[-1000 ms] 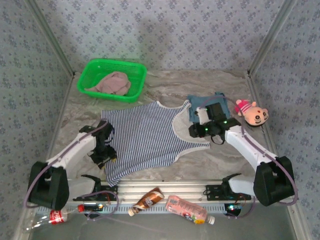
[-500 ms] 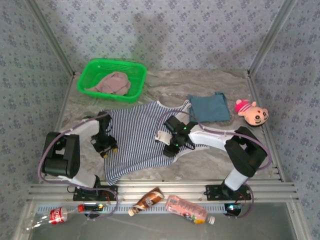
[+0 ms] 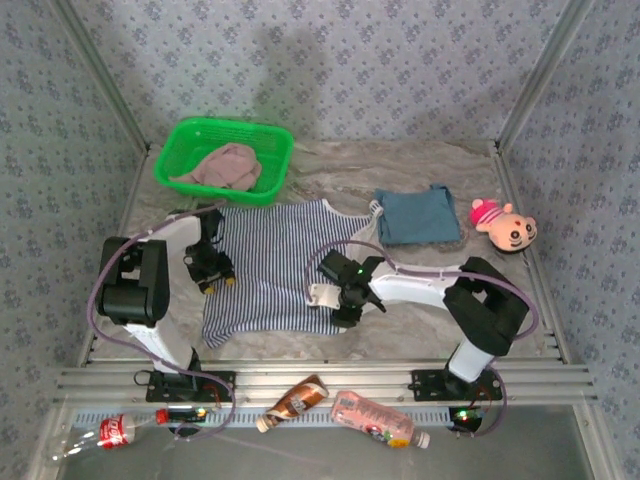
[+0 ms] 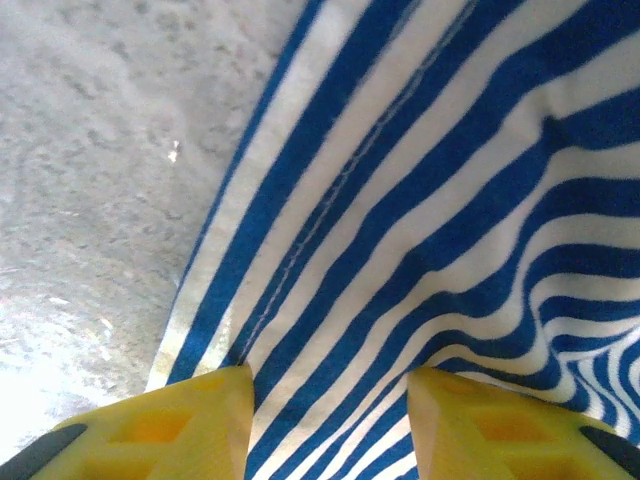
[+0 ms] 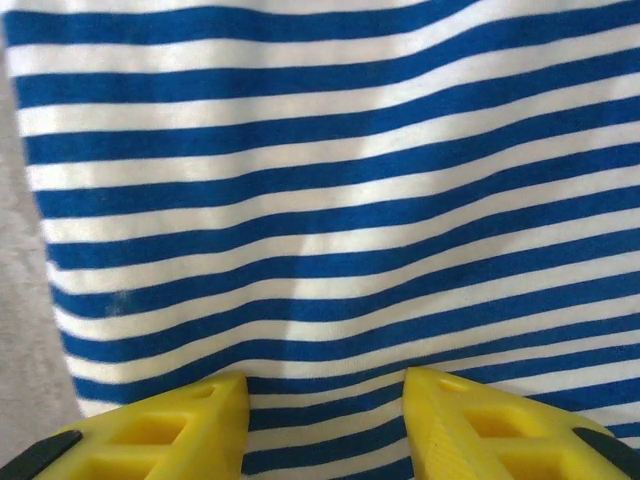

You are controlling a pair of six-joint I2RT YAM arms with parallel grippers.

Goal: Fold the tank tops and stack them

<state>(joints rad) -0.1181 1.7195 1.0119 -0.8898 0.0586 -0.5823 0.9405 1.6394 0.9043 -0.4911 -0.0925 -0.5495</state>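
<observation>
So, labels first: three drink bottles lay at the near edge in front of the metal rail [image 3: 330,381], a clear bottle with a red label [image 3: 113,433], a brown bottle [image 3: 296,399] and a pink bottle [image 3: 373,419], and the print on all of them was too small for me to read. The navy-and-white striped tank top [image 3: 268,262] lay spread mid-table. My left claw [image 3: 211,271] was down on its left edge and my right claw [image 3: 343,296] was on its right side. Both claws were about half open: from each wrist the yellow fingertips stood apart with striped cloth showing in the gap, so nothing was pinched. At my left wrist the stitched side hem ran diagonally, with bare marble-look table [image 3: 430,163] to its left. At my right wrist the cloth's edge sat at the far left, with pale table beyond it. The folded teal-blue tank top [image 3: 418,215] sat back right, just beside the striped one's strap and near the pink plush toy [image 3: 503,224]. The dusty pink tank top [image 3: 225,166] was bunched in the green plastic basket [image 3: 176,152] at back left. The free room was the bare patch in front of the teal one and the strip behind it.
</observation>
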